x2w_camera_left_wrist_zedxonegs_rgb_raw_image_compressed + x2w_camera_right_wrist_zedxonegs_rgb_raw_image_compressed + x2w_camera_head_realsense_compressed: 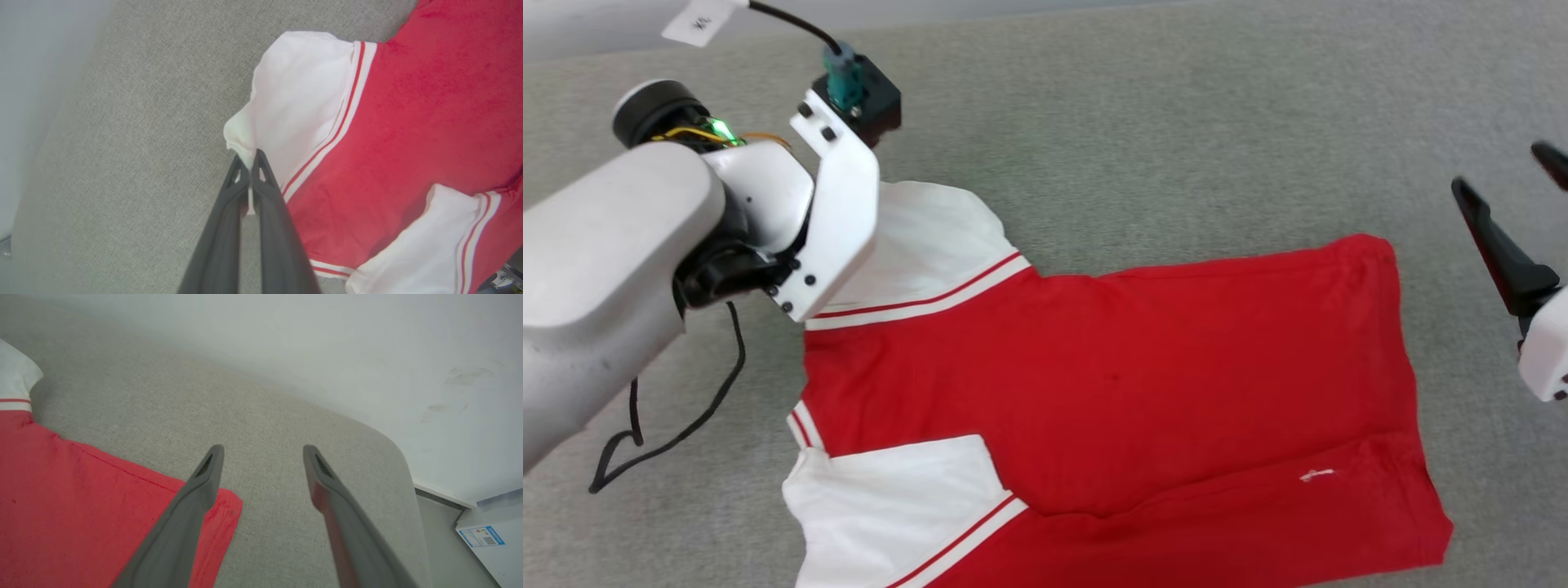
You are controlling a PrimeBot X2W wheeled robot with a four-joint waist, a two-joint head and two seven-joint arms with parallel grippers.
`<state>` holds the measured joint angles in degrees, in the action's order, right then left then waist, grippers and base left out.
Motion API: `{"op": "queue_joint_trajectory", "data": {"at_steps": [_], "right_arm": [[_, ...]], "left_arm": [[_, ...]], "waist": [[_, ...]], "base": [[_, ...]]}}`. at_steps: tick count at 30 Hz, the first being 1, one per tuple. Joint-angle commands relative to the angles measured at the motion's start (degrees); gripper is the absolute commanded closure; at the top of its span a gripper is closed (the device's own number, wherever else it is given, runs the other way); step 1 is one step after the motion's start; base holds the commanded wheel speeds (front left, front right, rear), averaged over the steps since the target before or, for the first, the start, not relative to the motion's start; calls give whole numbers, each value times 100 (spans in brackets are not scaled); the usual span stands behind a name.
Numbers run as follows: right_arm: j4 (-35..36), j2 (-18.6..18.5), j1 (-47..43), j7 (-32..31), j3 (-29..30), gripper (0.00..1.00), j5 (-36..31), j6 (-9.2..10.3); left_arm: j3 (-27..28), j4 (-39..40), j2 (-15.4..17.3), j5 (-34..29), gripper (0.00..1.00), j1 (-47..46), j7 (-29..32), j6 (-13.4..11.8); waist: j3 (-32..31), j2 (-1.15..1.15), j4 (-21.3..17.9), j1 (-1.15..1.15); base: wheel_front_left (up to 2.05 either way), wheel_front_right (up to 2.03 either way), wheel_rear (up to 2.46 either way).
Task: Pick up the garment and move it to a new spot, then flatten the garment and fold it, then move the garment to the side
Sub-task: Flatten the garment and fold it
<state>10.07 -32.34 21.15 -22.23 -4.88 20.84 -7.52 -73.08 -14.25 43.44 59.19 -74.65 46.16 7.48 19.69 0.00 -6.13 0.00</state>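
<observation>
On a grey woven cloth surface (1176, 114), the garment (1111, 359) lies spread flat. Its red body runs toward the robot's right and its two white sleeves lie toward the robot's left. Each sleeve meets the red along a band of red-and-white stripe trim (931, 298). The red face turned up is plain. It carries one small white mark (1316, 474) close to the hem, too small to tell whether it is a thread or a tag.

The left gripper (249, 161) has its dark fingers pressed together on the outer edge of the far sleeve (302, 94), and a sliver of white cloth shows between them. From the head, the pale left forearm (605, 261) and wrist cover that corner of the sleeve. The near sleeve (898, 506) lies loose on the red.

The right gripper (1500, 167) hangs with its fingers spread wide and holds nothing. It is over bare grey cloth just past the hem, near the hem's far corner (229, 506).

A white paper tag (698, 20) on the black cable (678, 425) at the left wrist bears dark marks too blurred to read. A sticker (482, 536) with a blue band and a square code sits on a white box beyond the surface's edge, and its print is too small to read.
</observation>
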Motion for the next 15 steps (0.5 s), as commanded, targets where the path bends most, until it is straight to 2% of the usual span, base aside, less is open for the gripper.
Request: {"op": "queue_joint_trajectory", "data": {"at_steps": [1,6,8,10,15], "right_arm": [[-70,-223,153,-444,-153,0,192,7],[-294,-1109,728,-2275,-877,0,1065,7],[-389,-1352,985,-2894,-1176,0,1392,7],[-522,-1506,1239,-3417,-1381,0,1661,7],[-975,-1426,1720,-4241,-1691,0,1956,7]], "left_arm": [[-11,84,3,-57,100,82,-53,-19],[-24,365,-42,-179,100,98,-155,-19],[-25,461,-72,-241,100,48,-181,-19],[-28,544,-115,-294,100,-21,-207,-19],[-32,667,-203,-404,100,-125,-255,-19]], "waist": [[-61,0,111,0],[38,0,284,0],[111,0,356,0],[202,0,432,0],[436,0,602,0]], "base": [[0,0,0],[0,0,0],[0,0,0],[0,0,0],[0,0,0]]}}
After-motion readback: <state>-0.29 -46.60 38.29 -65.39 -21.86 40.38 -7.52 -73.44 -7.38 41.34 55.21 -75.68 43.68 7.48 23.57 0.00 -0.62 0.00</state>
